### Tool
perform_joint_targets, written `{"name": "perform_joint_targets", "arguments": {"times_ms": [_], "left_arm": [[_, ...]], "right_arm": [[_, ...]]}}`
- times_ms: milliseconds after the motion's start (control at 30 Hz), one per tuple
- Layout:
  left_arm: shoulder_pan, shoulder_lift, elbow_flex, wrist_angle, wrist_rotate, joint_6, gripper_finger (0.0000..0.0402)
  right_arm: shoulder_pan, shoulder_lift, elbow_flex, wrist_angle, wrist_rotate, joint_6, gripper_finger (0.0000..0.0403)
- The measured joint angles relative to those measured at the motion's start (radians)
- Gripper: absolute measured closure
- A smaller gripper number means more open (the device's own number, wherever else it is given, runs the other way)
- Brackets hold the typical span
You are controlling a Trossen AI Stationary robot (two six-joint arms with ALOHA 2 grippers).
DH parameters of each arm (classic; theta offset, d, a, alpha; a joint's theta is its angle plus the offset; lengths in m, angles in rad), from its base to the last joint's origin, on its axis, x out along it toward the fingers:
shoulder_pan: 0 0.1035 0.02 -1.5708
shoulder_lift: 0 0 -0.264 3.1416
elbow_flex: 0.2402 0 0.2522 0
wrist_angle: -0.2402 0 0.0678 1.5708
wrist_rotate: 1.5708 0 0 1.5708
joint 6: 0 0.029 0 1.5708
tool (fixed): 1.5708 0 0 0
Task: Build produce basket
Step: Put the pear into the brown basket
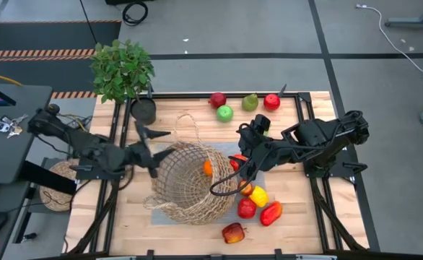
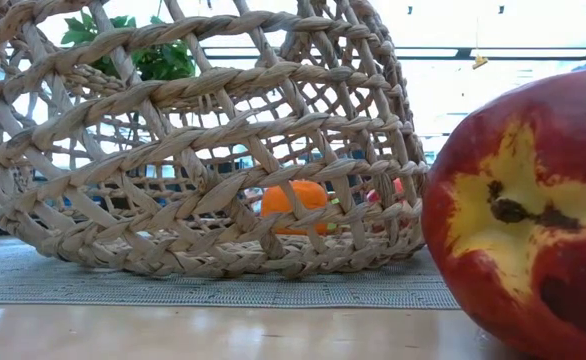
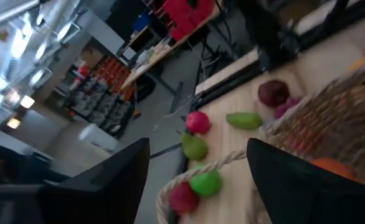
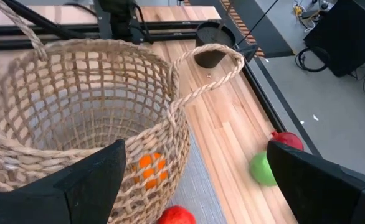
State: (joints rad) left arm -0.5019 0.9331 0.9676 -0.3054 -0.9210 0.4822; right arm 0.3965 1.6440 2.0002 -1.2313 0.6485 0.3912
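The tan wicker basket (image 1: pixel 188 182) sits mid-table on a grey mat (image 2: pixel 273 288), tipped so its mouth faces up and to the left. One orange piece (image 1: pixel 207 167) lies inside on its lower wall (image 2: pixel 295 205). Other produce lies loose on the table: red and green pieces (image 1: pixel 225 113) at the far edge, red and yellow ones (image 1: pixel 258 196) near right. My left gripper (image 1: pixel 152 148) hangs open above the basket's left rim, its fingers (image 3: pixel 108 186) empty. My right gripper (image 4: pixel 195 180) hovers open over the basket's right rim (image 1: pixel 242 160).
A leafy potted plant (image 1: pixel 123 68) and a black pot (image 1: pixel 144 110) stand at the far left corner. A flat woven disc (image 1: pixel 56 184) lies beyond the table's left edge. A large red-and-yellow fruit (image 2: pixel 523 210) lies at the near edge.
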Motion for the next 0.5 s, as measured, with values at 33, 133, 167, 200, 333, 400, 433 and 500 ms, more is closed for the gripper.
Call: {"name": "perform_joint_targets", "arguments": {"times_ms": [33, 133, 167, 200, 333, 400, 433, 500], "left_arm": [[-0.010, -0.022, 0.000, -0.029, 0.000, -0.042, 0.0135], [-0.032, -0.090, -0.020, -0.079, 0.000, -0.162, 0.0151], [-0.040, -0.116, -0.042, -0.080, -0.001, -0.188, 0.0157], [-0.050, -0.141, -0.069, -0.074, -0.001, -0.213, 0.0162], [-0.091, -0.249, -0.191, -0.022, 0.001, -0.307, 0.0180], [-0.115, -0.299, -0.248, 0.021, 0.001, -0.339, 0.0186], [-0.127, -0.325, -0.272, 0.045, 0.001, -0.344, 0.0189], [-0.148, -0.372, -0.314, 0.108, 0.000, -0.345, 0.0193]], "right_arm": [[0.000, 0.000, -0.011, -0.002, 0.002, 0.000, 0.0011], [-0.001, 0.001, -0.051, -0.003, 0.019, -0.001, 0.0011], [-0.003, 0.001, -0.066, -0.003, 0.028, -0.003, 0.0011], [-0.006, 0.001, -0.081, -0.003, 0.039, -0.006, 0.0011], [-0.024, -0.010, -0.149, -0.004, 0.066, -0.009, 0.0011], [-0.038, -0.026, -0.187, -0.003, 0.066, -0.005, 0.0011], [-0.047, -0.038, -0.209, -0.003, 0.066, 0.000, 0.0011], [-0.064, -0.064, -0.257, -0.002, 0.066, 0.014, 0.0011]]}}
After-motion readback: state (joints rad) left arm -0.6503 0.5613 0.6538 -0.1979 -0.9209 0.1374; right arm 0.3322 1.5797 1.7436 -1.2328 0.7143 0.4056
